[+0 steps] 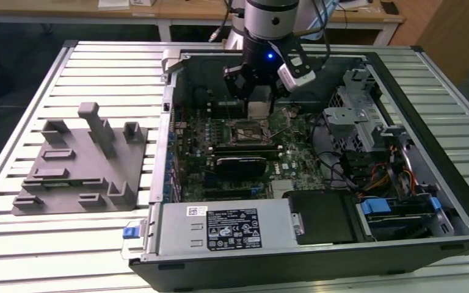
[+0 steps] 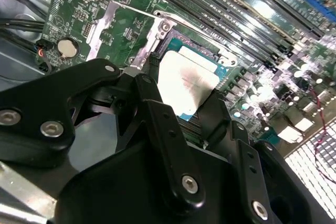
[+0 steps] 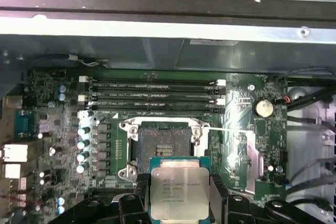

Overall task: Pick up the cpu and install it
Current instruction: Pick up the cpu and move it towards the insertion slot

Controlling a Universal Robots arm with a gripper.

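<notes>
While it is hanging over the motherboard [image 3: 241,145] near the one open socket [image 3: 163,148], the single pincer [image 3: 179,203] is clenching one cpu [image 3: 178,184] by two opposite edges; four memory slots [image 3: 152,97] are sitting beside that socket.

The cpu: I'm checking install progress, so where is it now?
In the first wrist view the cpu is clamped in the gripper, just short of the empty socket on the motherboard.
</notes>
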